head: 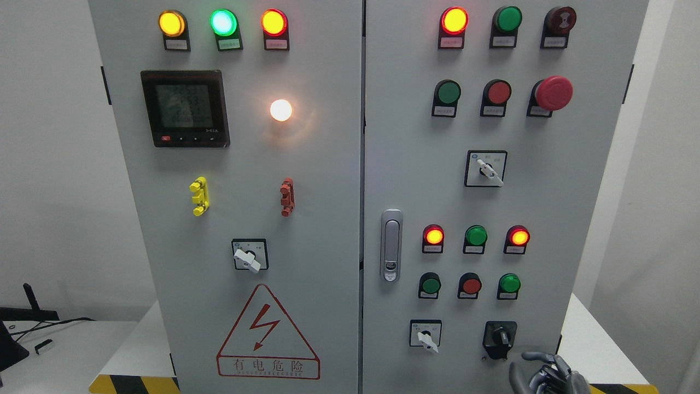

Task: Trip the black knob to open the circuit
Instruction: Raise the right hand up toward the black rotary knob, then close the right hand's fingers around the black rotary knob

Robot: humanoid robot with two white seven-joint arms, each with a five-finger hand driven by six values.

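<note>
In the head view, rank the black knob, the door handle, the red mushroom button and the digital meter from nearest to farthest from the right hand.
1. Black knob: just up and left of the right hand, lower right door.
2. Door handle: left edge of the right door, mid height.
3. Red mushroom button: upper right, high above the hand.
4. Digital meter: upper left door, farthest.

Single head view, facing the grey control cabinet [328, 219] square-on, close up, angled slightly downward
</note>
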